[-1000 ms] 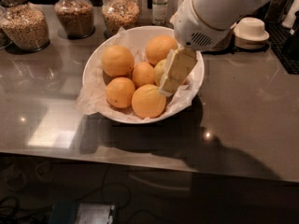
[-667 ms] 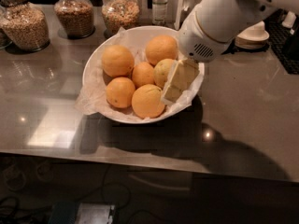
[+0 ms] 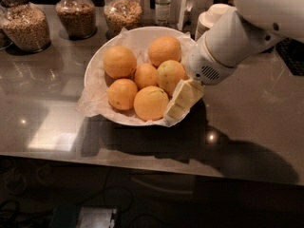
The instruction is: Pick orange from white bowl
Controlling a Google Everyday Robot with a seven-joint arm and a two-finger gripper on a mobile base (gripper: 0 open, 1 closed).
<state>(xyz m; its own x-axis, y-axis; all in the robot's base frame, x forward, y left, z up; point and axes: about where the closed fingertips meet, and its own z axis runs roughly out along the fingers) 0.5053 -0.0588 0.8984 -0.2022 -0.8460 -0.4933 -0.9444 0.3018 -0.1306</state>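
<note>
The white bowl (image 3: 97, 68), wide and lined with crinkled white paper, stands on the grey counter and holds several oranges. The orange (image 3: 170, 76), duller and dark-specked, lies at the right side of the pile, next to brighter fruit. My gripper (image 3: 183, 100), cream-coloured on the end of the white arm (image 3: 228, 46), comes in from the upper right. It sits low at the bowl's front-right rim, just right of and below the specked orange, touching or nearly touching it. It holds nothing that I can see.
Three glass jars of grain (image 3: 76, 11) and a bottle (image 3: 162, 4) line the counter behind the bowl. Small stacked white bowls (image 3: 211, 14) stand at the back right. The counter's front edge (image 3: 142, 163) runs below the bowl.
The gripper has slid from on top of the specked orange down and toward the bowl's front-right rim, uncovering that orange. The arm has swung further right.
</note>
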